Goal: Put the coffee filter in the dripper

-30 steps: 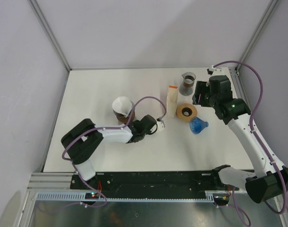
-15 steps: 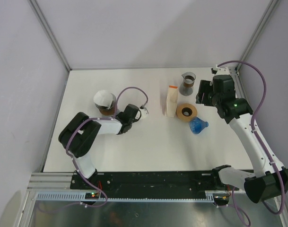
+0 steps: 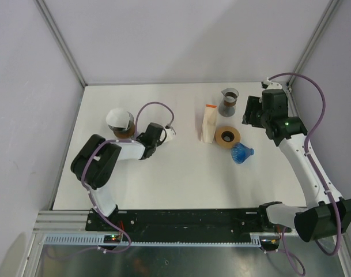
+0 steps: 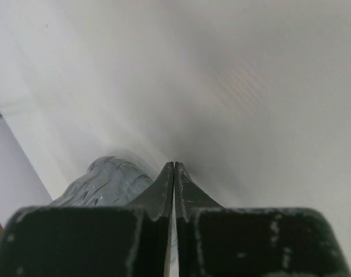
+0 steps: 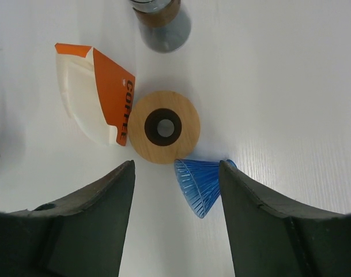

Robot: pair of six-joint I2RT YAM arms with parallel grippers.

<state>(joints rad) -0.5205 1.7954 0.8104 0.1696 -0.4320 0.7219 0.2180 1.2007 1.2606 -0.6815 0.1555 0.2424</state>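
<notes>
Left gripper [image 4: 174, 168] is pinched flat on the coffee filter [image 3: 119, 119], at 9 o'clock on the table. Right gripper [image 5: 175, 166] hangs wide above the dripper [image 5: 199, 184], which lies on its side at 3 o'clock. We flag 1 risk: the filter creasing or slipping against a dripper that is not upright.

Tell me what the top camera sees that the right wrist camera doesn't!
Only the top camera shows both arms and the white filter far on the left. Only the right wrist camera lets you read COFFEE on the filter pack, and shows its open right pincer up close. Both show the filter pack, the wooden ring, the blue dripper lying on its side and the grey jug.
</notes>
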